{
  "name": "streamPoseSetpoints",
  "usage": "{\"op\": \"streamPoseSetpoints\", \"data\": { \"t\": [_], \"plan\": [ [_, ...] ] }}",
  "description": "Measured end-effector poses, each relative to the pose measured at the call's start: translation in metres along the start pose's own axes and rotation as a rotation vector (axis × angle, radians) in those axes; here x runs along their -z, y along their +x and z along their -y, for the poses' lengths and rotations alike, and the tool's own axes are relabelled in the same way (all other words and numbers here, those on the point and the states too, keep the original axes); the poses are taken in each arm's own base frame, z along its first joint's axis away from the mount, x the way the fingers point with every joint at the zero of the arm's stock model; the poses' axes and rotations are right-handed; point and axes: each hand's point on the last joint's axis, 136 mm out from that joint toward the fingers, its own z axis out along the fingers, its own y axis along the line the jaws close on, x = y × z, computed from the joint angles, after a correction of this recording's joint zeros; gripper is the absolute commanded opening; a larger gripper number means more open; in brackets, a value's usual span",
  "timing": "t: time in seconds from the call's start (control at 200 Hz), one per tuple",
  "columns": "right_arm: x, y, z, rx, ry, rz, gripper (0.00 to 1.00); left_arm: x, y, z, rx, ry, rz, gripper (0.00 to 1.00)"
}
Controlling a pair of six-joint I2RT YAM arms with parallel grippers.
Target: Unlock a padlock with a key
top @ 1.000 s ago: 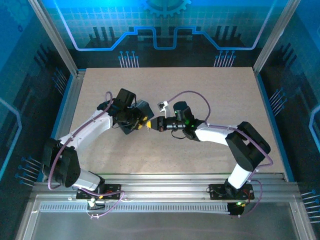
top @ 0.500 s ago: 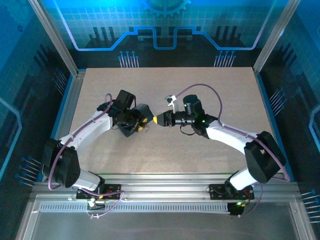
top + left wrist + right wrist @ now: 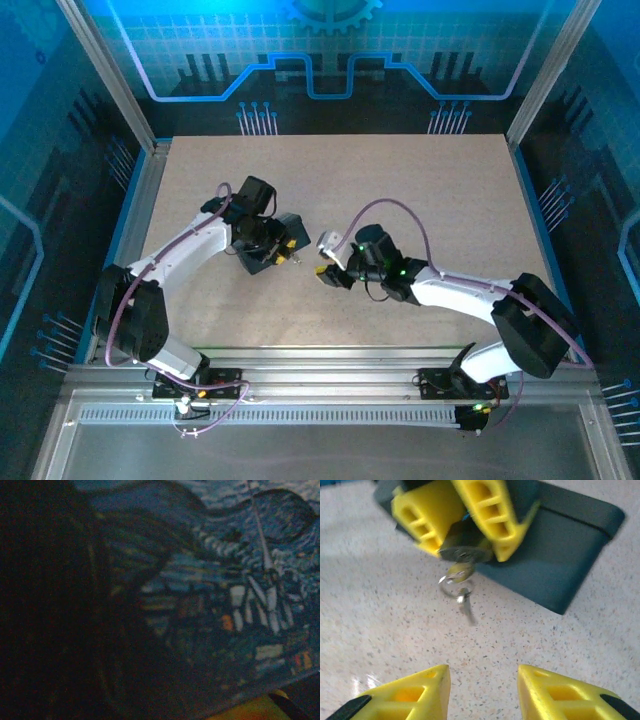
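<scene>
In the right wrist view the small dark padlock (image 3: 465, 544) is clamped between the yellow fingers (image 3: 422, 515) of my left gripper (image 3: 469, 552). The key (image 3: 459, 571) sticks out of the padlock's underside, with a ring and a second small key dangling below it. My right gripper (image 3: 482, 690) is open and empty over the table, a short way back from the key. From above, the left gripper (image 3: 283, 252) and the right gripper (image 3: 325, 273) face each other near mid-table.
The dark blue swirl-painted box (image 3: 560, 555) lies right behind the padlock, under the left wrist (image 3: 262, 250); its painted face (image 3: 225, 580) is close in the left wrist view. Speckled table (image 3: 430, 190) spreads around, framed by metal rails.
My right gripper has opened, let go of the key and drawn back toward the near side. The key stays in the padlock. The left gripper keeps its hold.
</scene>
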Motion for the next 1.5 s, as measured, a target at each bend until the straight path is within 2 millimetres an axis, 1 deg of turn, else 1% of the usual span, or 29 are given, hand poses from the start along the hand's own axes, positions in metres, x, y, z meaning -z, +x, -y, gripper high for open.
{"op": "streamPoseSetpoints", "data": {
  "t": [0.115, 0.26, 0.38, 0.5, 0.605, 0.88, 1.091, 1.151, 1.216, 1.331, 1.501],
  "plan": [
    [-0.008, -0.01, -0.005, 0.152, 0.035, 0.039, 0.38, 0.0, 0.0, 0.0, 0.0, 0.0, 0.0, 0.0],
    [-0.013, -0.025, -0.001, 0.278, 0.115, 0.087, 0.4, 0.0, 0.0, 0.0, 0.0, 0.0, -0.001, 0.0],
    [-0.02, -0.027, 0.0, 0.354, 0.161, 0.092, 0.41, 0.0, 0.001, 0.0, 0.0, 0.001, -0.001, 0.0],
    [-0.028, -0.022, 0.0, 0.4, 0.181, 0.077, 0.41, 0.0, 0.002, 0.001, 0.0, 0.002, -0.008, 0.0],
    [-0.03, -0.021, 0.002, 0.423, 0.198, 0.069, 0.41, 0.0, 0.002, 0.001, -0.001, 0.003, -0.008, 0.0],
    [-0.034, -0.038, 0.003, 0.455, 0.23, 0.106, 0.39, 0.0, 0.002, 0.002, -0.001, 0.006, -0.007, 0.0],
    [-0.037, -0.043, -0.003, 0.473, 0.222, 0.114, 0.32, 0.0, 0.002, 0.003, -0.002, 0.01, -0.01, 0.0],
    [-0.038, -0.044, -0.005, 0.478, 0.22, 0.117, 0.28, 0.0, 0.002, 0.003, -0.002, 0.014, -0.009, 0.0],
    [-0.039, -0.044, -0.005, 0.482, 0.22, 0.116, 0.22, 0.0, 0.002, 0.003, -0.001, 0.013, -0.009, 0.0],
    [-0.04, -0.043, -0.006, 0.478, 0.216, 0.111, 0.18, 0.0, 0.001, 0.004, -0.002, 0.018, -0.008, 0.0],
    [-0.04, -0.043, -0.006, 0.461, 0.213, 0.106, 0.06, 0.0, 0.0, 0.005, -0.004, 0.022, -0.002, 0.0]
  ]
}}
